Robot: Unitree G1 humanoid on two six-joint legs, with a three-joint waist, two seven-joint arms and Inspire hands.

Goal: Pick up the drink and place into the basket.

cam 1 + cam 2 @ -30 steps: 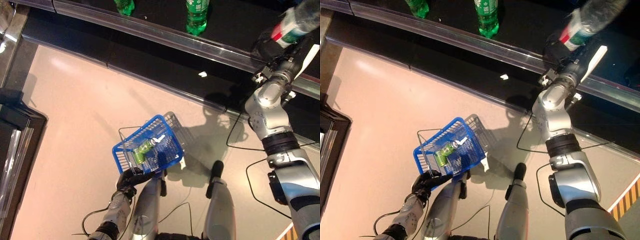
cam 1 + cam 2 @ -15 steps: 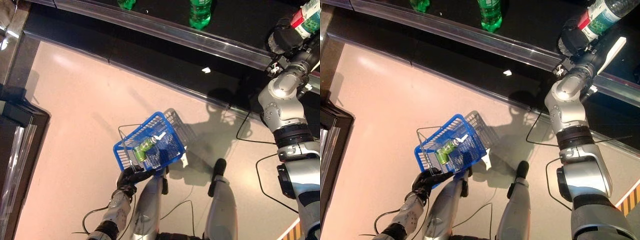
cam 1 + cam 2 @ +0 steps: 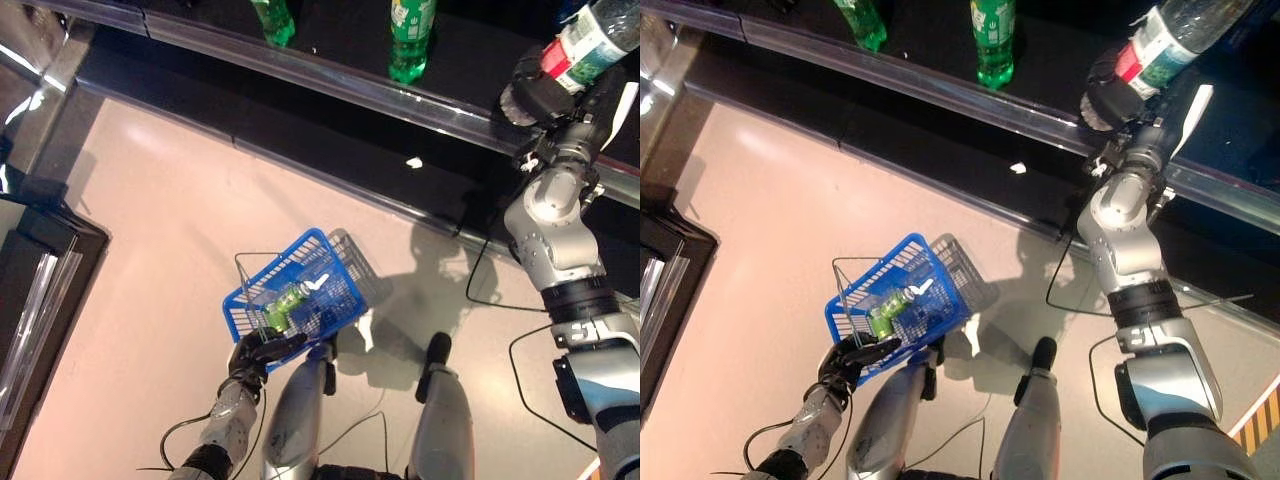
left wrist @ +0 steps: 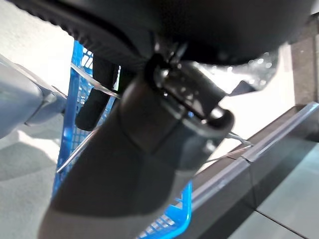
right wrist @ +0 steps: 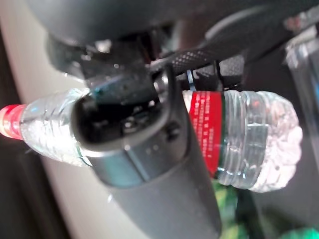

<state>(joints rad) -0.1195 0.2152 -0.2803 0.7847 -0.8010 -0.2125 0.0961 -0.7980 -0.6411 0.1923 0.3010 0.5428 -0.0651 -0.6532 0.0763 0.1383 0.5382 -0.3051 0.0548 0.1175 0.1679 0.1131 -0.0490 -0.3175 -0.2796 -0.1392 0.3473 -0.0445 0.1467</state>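
Note:
My right hand [image 3: 535,92] is raised at the far right by the dark shelf and is shut on a clear water bottle [image 3: 590,42] with a red and green label; the bottle also shows in the right wrist view [image 5: 239,139], gripped across its middle. My left hand [image 3: 255,352] is shut on the thin wire handles of the blue basket [image 3: 330,262], which hangs low at the left in front of me. Two green cans [image 3: 281,306] and a small white item lie in the basket. The basket's blue mesh shows in the left wrist view [image 4: 75,99].
A long dark shelf with a clear front rail [image 3: 330,80] runs across the top. Green bottles [image 3: 410,40] stand on it. A dark cabinet [image 3: 40,270] stands at the left. The floor between is pale.
My right hand with the water bottle has risen a little. The whole picture has shifted, so the camera moved. The blue basket hangs as before.

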